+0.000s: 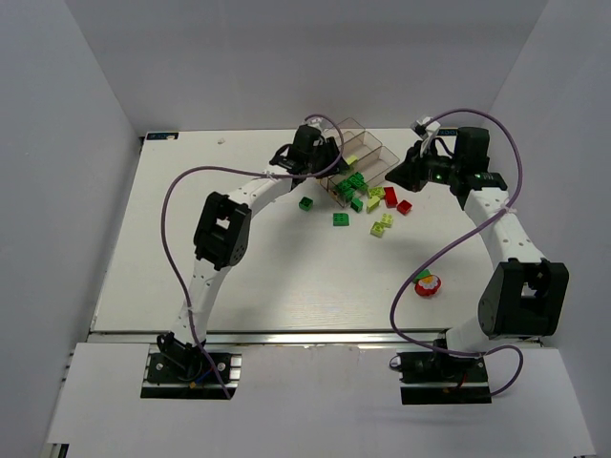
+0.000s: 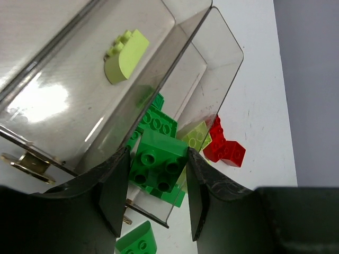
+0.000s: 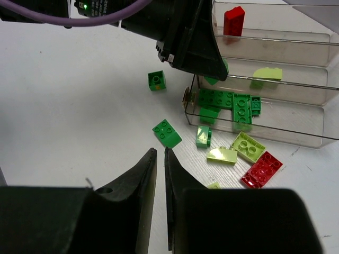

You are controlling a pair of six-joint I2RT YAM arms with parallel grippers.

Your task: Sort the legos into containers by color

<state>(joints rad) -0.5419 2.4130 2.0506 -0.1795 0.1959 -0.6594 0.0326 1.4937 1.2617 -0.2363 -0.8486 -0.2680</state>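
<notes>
The left gripper [image 2: 157,182] is clamped on a green brick [image 2: 157,159], its fingers [image 2: 114,190] pressing two opposite flat sides, studs facing the wrist camera. It holds the brick at the tray's [image 2: 214,69] near-left end; which compartment lies directly under it I cannot tell. The right gripper [image 3: 160,159] hangs over the table [image 1: 191,239] near the loose legos [image 3: 167,133], its fingers almost together with nothing between them. In the tray, one end compartment holds a red brick [image 3: 233,21], the middle one a lime brick [image 3: 267,74], and the other end compartment several green ones [image 3: 228,100]; more green, lime and red pieces lie on the table just beside it. These pieces look light, rigid and glossy, so they should not deform but may slip or twist out of a loose pinch. The safest hold is probably across two parallel side walls, low on the body, as here. Studs and the curved tops seen on some pieces give poor purchase. The flat plates lying on the table look harder to get fingers around. The clear tray looks light too, and a knock could shift it.
</notes>
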